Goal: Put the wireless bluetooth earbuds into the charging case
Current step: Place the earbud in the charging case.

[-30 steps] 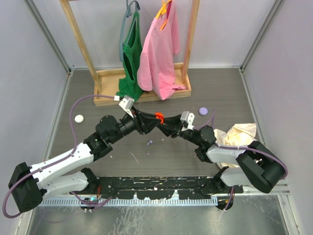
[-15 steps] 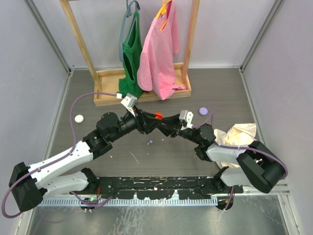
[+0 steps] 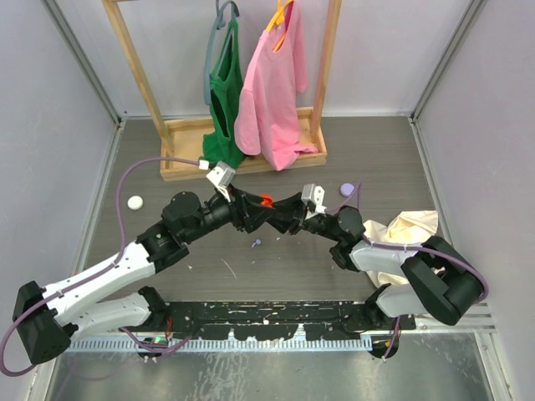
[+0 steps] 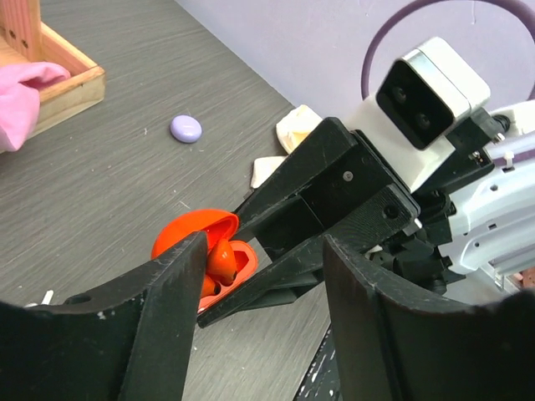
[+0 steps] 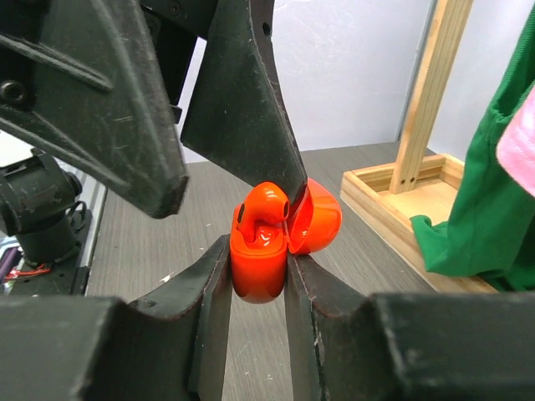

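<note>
My right gripper [image 5: 257,251] is clenched on the orange charging case [image 5: 259,274], its lid [image 5: 319,221] open. 1 orange earbud [image 5: 266,205] sits upright in the case. My left gripper [image 4: 263,251] is spread apart, 1 fingertip [image 5: 280,177] just beside that earbud.

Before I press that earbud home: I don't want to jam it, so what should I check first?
1. Case held firmly: ok. The right pincer is shut on the orange charging case.
2. Lid open: ok.
3. Orange earbud seated: not ok. It stands above the case rim.
4. Left pincer free: ok. It is open and holds nothing, with one finger tip beside the earbud.
5. Second earbud located: cannot tell. A tiny lavender piece lies on the table, but it is too small to identify.
</note>
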